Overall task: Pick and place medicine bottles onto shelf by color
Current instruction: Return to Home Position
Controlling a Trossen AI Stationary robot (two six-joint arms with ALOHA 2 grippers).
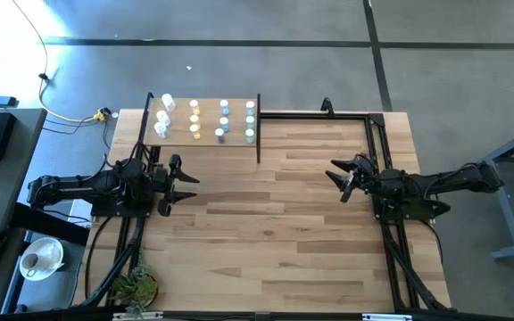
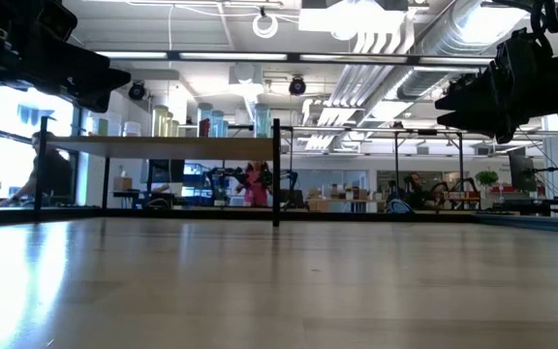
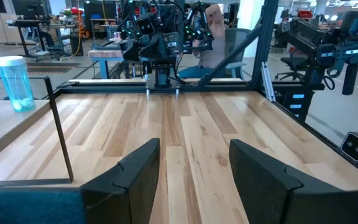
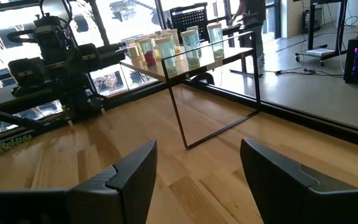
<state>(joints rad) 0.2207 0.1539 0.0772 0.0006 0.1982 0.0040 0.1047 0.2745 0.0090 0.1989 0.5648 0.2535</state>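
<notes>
The shelf (image 1: 205, 123), a small light-wood board on thin black posts, stands at the table's far left. Several medicine bottles (image 1: 222, 116) stand upright on its top in rows: white ones (image 1: 163, 116) at the left, then yellow (image 1: 194, 118), light blue (image 1: 224, 111) and pale ones (image 1: 250, 120). The right wrist view shows them (image 4: 179, 43) from the side. My left gripper (image 1: 190, 183) hovers open at the table's left, near the shelf's front. My right gripper (image 1: 335, 178) hovers open at the right. Nothing lies between either pair of fingers (image 3: 194, 174) (image 4: 197, 174).
Bare wood tabletop (image 1: 266, 223) stretches between the two arms. A black frame rail (image 1: 328, 113) runs along the far right edge. A small plant (image 1: 136, 287) sits at the near left corner. A person (image 3: 213, 25) stands in the room beyond the table.
</notes>
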